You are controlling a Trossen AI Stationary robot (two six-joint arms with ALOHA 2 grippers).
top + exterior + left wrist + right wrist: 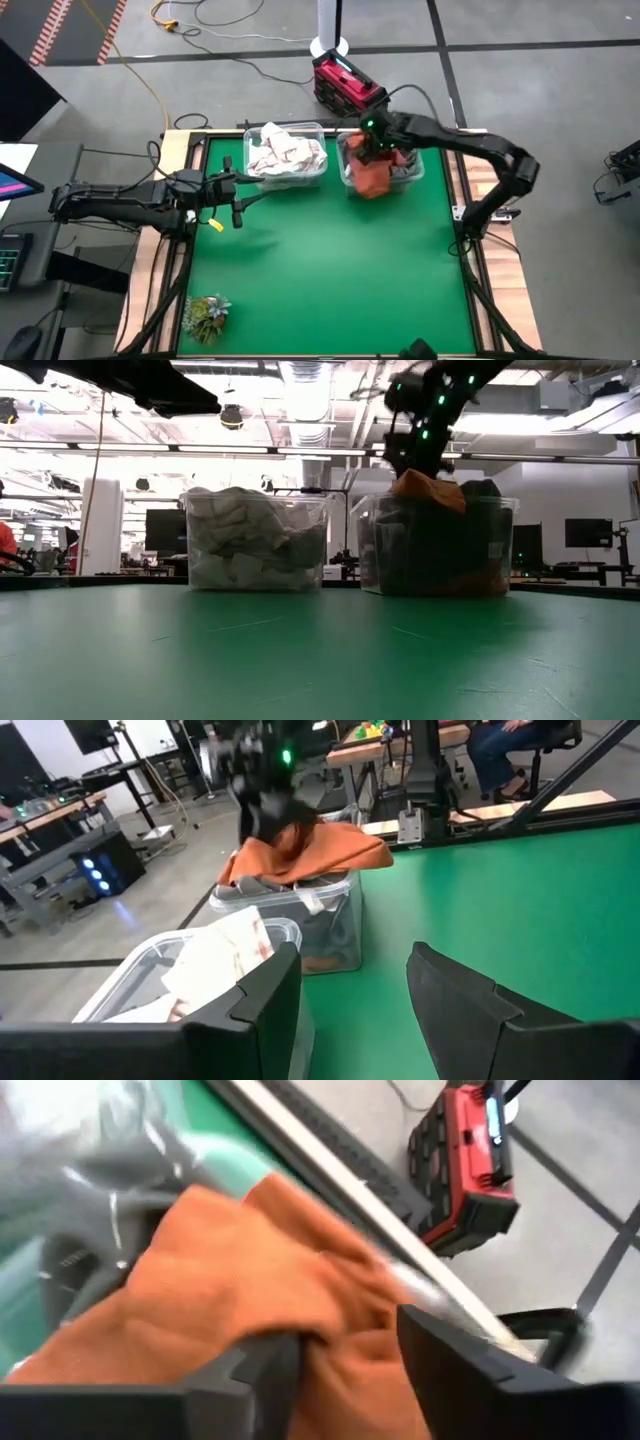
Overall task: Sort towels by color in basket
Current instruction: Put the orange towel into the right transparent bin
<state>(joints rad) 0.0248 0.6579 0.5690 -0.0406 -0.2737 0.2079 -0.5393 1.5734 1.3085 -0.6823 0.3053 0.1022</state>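
Two clear bins stand at the table's far edge. The left bin (287, 152) (255, 540) holds white and checked towels (215, 955). The right bin (400, 172) (435, 550) holds dark grey towels (480, 490), with a rust orange towel (372, 178) (428, 488) (305, 850) draped over its top and near rim. My right gripper (377, 150) (345, 1365) is above that bin, opening over the orange towel. My left gripper (237, 203) (350, 1000) hovers open near the table's left edge, short of the left bin. My right gripper has its two fingers apart over the orange towel, with nothing pinched between them, coming from above and pointing down. The towel lies on the bin's contents and rim.
A small green plant (205, 318) sits at the table's near left corner. The green mat (330, 270) between the bins and the near edge is bare. A red device (345, 85) stands on the floor beyond the far edge.
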